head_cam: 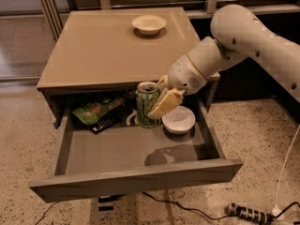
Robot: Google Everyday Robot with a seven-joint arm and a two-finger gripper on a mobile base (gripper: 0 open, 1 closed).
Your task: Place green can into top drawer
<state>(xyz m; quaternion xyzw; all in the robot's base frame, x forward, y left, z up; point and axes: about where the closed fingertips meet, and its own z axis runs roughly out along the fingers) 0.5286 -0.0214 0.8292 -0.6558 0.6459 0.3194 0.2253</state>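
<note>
The gripper is positioned over the far half of the open top drawer, entering from the right. Its jaws are closed on the green can, with one tan finger pressed against the can's right side. The can is upright, long axis vertical, silver top uppermost. It sits just left of the white bowl and right of the green snack bag, and appears clear of both. The bare grey drawer floor lies directly below and nearer. The coming move is therefore judged to be a mostly level carry to the left, holding the axis vertical and keeping clearance from the bowl rim.
</note>
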